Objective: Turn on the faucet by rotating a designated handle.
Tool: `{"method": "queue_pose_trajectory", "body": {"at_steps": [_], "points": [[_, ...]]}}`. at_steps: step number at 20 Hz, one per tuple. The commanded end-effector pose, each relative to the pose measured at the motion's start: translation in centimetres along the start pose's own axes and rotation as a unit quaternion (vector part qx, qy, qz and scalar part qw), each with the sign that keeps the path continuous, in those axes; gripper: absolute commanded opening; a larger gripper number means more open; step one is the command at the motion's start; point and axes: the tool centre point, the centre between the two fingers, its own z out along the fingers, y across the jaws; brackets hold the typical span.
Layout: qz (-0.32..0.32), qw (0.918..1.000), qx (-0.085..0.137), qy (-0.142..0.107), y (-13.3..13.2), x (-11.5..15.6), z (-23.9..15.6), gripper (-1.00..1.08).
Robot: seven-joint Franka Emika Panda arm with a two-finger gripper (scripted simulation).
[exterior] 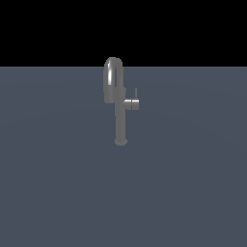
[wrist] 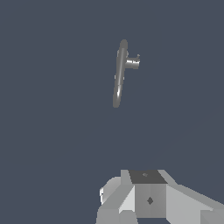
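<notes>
The grey metallic faucet (exterior: 120, 120) stands upright in the middle of the exterior view, its gooseneck spout (exterior: 113, 77) arching over the top. The handle (exterior: 131, 103) is a short stub pointing toward the exterior view's right, with a thin lever rod (exterior: 136, 92) rising from its end. From the wrist camera I look down on the faucet (wrist: 119, 74) from well above, and the handle (wrist: 132, 63) sticks out of its side. Only blocky grey parts of my gripper (wrist: 148, 197) show, far from the faucet and touching nothing. The arm is out of the exterior view.
A flat blue-grey floor (exterior: 58, 183) runs around the faucet on all sides, ending at a black background (exterior: 48, 29) behind it.
</notes>
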Motion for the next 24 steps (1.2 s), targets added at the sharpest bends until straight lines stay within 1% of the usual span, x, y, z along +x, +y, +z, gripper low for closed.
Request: {"method": "queue_pose_trajectory", "body": {"at_steps": [1, 7, 13, 19, 24], "points": [[0.0, 1.0, 0.0, 0.0, 0.0, 0.0, 0.0, -1.0], [0.007, 0.9999, 0.006, -0.006, 0.0, 0.5, 0.1, -1.0], [0.028, 0.999, 0.025, -0.024, 0.0, 1.9, 0.3, -1.0], [0.065, 0.9947, 0.058, -0.055, 0.1, 4.4, 0.8, -1.0], [0.105, 0.9859, 0.094, -0.09, 0.4, 7.1, 1.6, -1.0]]}}
